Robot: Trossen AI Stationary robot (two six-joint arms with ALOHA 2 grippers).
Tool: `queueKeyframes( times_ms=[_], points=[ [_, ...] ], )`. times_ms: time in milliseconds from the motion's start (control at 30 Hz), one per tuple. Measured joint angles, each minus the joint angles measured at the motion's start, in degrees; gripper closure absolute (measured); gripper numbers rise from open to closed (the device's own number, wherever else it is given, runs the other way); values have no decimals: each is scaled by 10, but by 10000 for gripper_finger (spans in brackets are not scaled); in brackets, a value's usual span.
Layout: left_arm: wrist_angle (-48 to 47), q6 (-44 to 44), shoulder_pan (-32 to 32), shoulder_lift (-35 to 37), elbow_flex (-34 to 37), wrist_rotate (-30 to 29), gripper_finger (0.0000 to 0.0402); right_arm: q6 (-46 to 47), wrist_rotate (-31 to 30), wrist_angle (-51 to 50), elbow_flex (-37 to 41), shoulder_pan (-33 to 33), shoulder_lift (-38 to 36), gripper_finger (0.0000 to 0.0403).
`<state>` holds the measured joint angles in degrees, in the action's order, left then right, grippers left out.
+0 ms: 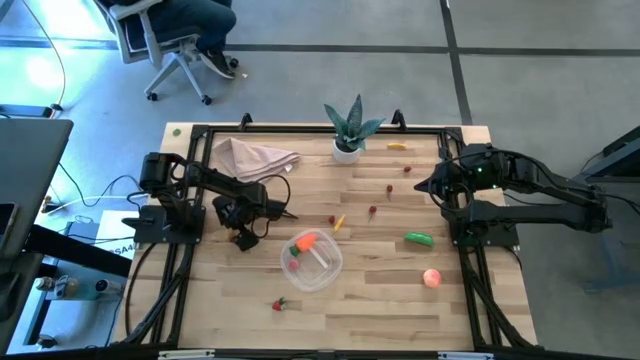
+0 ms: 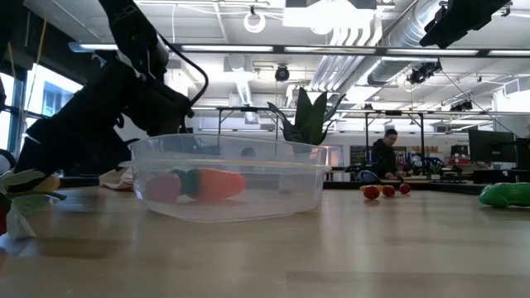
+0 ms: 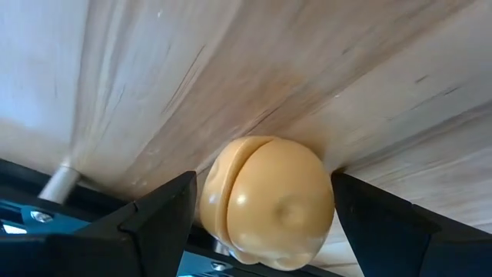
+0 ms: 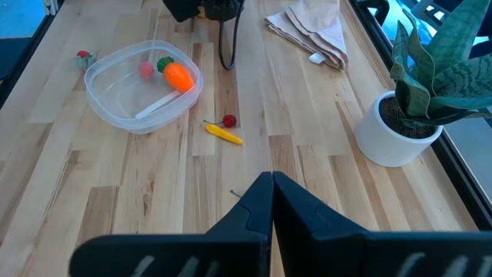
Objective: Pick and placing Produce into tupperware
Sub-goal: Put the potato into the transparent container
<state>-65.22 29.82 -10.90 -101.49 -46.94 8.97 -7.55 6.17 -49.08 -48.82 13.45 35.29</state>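
Observation:
A round tan piece of produce (image 3: 269,204) lies on the wooden table left of the clear tupperware (image 1: 335,275). My left gripper (image 1: 244,238) is down over it, open, with one finger on each side. The tupperware holds an orange carrot (image 1: 304,242) and a small pink piece (image 4: 145,70). A green cucumber (image 1: 419,238), a pink peach (image 1: 431,278), a yellow banana (image 1: 397,146) and small red pieces (image 1: 373,211) lie loose on the table. My right gripper (image 4: 271,185) is shut and raised at the table's right side. My left gripper comes down steeply from above, and its fingers (image 3: 165,208) stand close against the two opposite sides of the tan piece (image 3: 223,192). The piece rests on the table. I cannot tell whether the fingers touch it.
A potted green plant (image 1: 349,130) stands at the far edge, and a beige napkin (image 1: 255,157) lies at the far left. A small yellow piece (image 1: 340,222) lies beside the tub, and a red-and-green piece (image 1: 280,304) lies near the front edge. A black frame borders the table.

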Motion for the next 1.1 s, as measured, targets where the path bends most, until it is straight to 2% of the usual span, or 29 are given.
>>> queueKeyframes(
  times_ms=[733, 1100],
  points=[
    [5, -33, 0, 0, 0, -19, 109, 0, 0, 0, 0, 0, 0, 402],
    [9, -31, 0, 0, 0, -18, 167, 0, 0, 0, 0, 0, 0, 402]
  ],
)
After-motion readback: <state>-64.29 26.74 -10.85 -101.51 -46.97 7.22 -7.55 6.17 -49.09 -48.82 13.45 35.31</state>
